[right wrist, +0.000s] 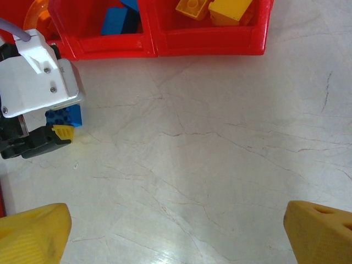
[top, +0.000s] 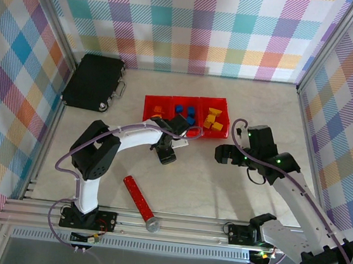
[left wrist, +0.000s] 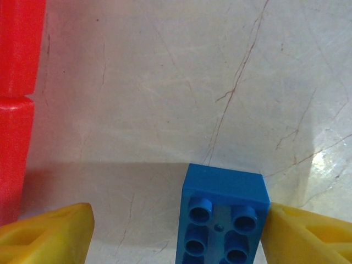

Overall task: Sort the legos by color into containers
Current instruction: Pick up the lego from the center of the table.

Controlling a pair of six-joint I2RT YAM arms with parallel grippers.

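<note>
One blue lego (left wrist: 223,217) sits inside left pincer (left wrist: 179,223), jaws apart, prob touching one side.

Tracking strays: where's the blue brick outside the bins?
Left wrist view, bottom centre: the blue brick lies on the table between the jaws of the left gripper, near the red bins.

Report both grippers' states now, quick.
Left gripper: open, straddling a blue brick, not clamped on it.
Right gripper: open, empty.
</note>
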